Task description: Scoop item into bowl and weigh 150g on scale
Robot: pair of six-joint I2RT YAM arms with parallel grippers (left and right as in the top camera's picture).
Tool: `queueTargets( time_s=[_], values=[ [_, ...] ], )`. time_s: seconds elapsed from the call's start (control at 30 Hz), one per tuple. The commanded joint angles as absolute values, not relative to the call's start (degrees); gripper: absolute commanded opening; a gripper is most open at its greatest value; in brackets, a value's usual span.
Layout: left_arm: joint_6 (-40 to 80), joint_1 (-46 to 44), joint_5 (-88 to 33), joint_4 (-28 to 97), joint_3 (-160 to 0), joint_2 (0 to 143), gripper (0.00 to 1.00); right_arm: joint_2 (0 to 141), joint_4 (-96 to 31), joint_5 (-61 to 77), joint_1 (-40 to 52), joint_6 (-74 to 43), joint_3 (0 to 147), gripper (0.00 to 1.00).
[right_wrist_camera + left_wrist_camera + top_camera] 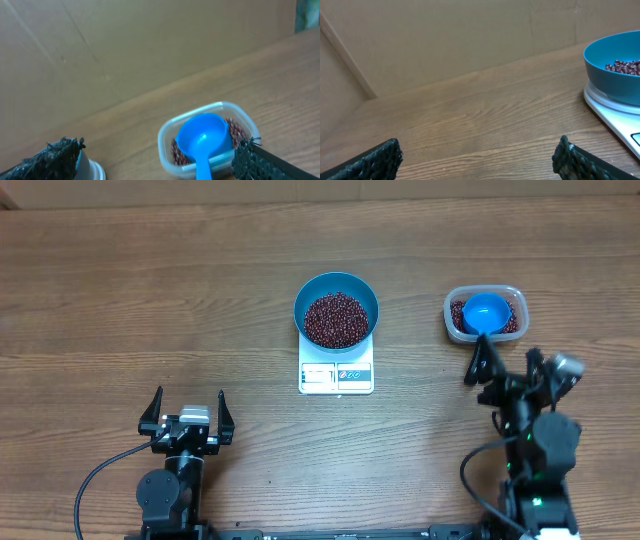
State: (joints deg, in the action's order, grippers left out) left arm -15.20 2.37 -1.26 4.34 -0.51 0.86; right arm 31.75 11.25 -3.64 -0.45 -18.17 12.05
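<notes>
Overhead, the beans point(336, 320) lie in the bowl point(336, 281), which sits on the scale point(336, 377) at mid-table. To the right, a scoop point(487, 312) rests in a clear tub point(512, 293). The left gripper point(187, 413) at near left and the right gripper point(509, 366) just near the tub both gape wide, empty.

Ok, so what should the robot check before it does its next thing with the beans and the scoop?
1. Bowl sits on the scale: ok.
2. Beans are already in the bowl: ok.
3. Scale shows the right weight: cannot tell, the numbers are too small to read.
4. Scoop lies in the tub, handle toward the right gripper: ok.
5. Right gripper is open and empty: ok.
6. Left gripper is open, empty and away from the scale: ok.
</notes>
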Motion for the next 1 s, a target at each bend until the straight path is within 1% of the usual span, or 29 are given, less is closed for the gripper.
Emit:
queueTargets(
  time_s=[0.0,0.07,0.1,0.2,0.33,0.5,0.67,0.77,0.97],
  values=[
    [-15.22,2.66,-0.91,4.43,-0.25,0.25,0.99,24.84,13.85,-2.85,-0.71,-17.87,4.99,1.0],
    [-15.22,2.66,-0.91,4.43,-0.27,0.25,0.99,19.84,13.61,-2.83,-0.71,-17.65,1.93,1.0],
    [-15.22,2.66,-0.91,4.43,-0.27,0.25,1.0,15.73,11.55,-3.29,-0.71,-17.45,0.45,1.0],
    [-15.22,2.66,-0.91,4.43,-0.25,0.25,1.0,8.27,3.86,-3.49,-0.69,-16.49,0.45,1.0],
    [-15.22,2.66,-0.91,4.43,-0.25,0.25,1.0,-0.14,-3.31,-3.42,-0.69,-14.83,0.45,1.0],
    [-15.22,2.66,-0.91,4.43,-0.27,0.25,1.0,0.14,-3.79,-3.42,-0.71,-12.43,0.45,1.0],
    [-15.22,2.66,-0.91,4.43,-0.27,0.25,1.0,0.14,-3.99,-2.28,-0.78,-7.33,0.45,1.0],
    [-15.22,2.66,-0.91,4.43,-0.27,0.25,1.0,0.14,-4.84,0.84,-0.78,-3.09,0.45,1.0],
    [-15.22,2.66,-0.91,4.43,-0.25,0.25,1.0,0.14,-4.84,1.19,-0.78,-2.98,0.45,1.0]
  ],
)
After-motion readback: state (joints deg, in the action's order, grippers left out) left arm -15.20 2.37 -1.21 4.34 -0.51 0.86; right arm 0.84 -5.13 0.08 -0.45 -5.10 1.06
